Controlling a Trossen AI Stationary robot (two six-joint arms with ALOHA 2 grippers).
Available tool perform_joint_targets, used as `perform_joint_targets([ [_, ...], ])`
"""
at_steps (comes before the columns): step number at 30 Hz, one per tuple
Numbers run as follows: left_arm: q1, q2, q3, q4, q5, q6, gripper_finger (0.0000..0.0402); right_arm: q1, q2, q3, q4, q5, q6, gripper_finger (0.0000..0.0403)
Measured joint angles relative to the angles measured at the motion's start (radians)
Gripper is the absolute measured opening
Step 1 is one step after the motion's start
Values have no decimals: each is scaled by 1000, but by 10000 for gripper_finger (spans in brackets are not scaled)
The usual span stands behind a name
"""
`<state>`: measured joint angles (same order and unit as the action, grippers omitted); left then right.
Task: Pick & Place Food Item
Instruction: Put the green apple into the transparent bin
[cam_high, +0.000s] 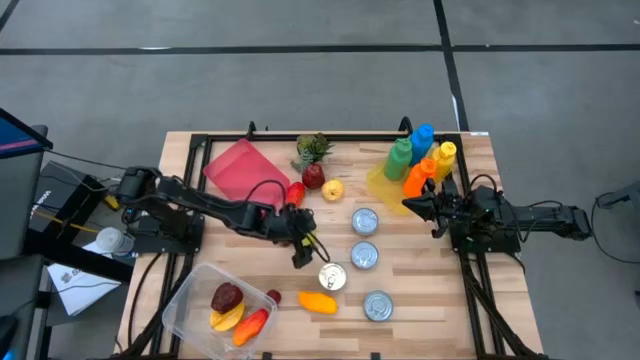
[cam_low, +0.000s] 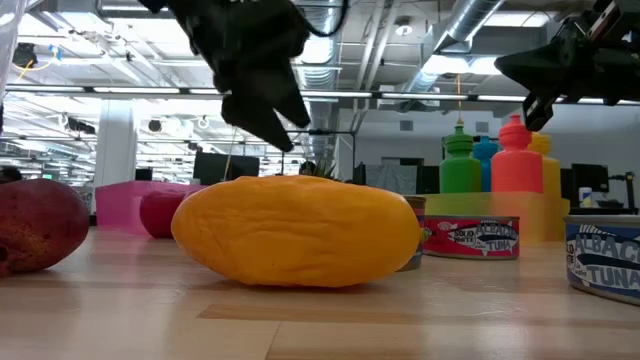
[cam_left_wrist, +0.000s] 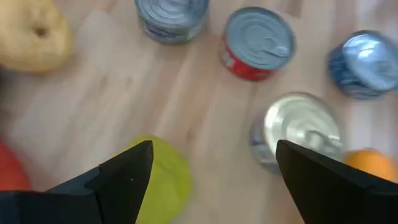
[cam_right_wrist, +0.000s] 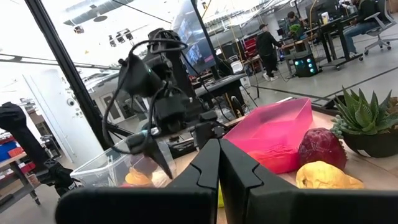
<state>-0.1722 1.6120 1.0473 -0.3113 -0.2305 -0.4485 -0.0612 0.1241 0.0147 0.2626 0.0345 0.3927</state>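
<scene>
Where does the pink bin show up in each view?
High view: pink bin at the table's rear left.
Low view: far left, in the background.
Left wrist view: not in it.
Right wrist view: right of centre.
Shared landmark: the potted succulent beside it.

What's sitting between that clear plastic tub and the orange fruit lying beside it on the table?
A small red item: in the high view, it sits at the clear tub's rim, between the tub and the orange fruit.

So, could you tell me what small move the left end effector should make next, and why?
Probably shift the open left end effector sideways to centre on the yellow-green item before lowering. It sits by one finger, not between them, and a can lies near the other.
</scene>
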Motion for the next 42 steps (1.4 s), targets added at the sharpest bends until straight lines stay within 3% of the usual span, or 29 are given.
perform_joint_targets([
  [5,1,36,0,-5,-78,87,347,0,0,0,1,0,0,0],
  [18,19,43,-32,13,-51,250,392,0,0,0,0,0,0,0],
  [32,58,54,-194,194,20,285,384,0,0,0,0,0,0,0],
  [42,57,70,-200,218,22,286,355,0,0,0,1,0,0,0],
])
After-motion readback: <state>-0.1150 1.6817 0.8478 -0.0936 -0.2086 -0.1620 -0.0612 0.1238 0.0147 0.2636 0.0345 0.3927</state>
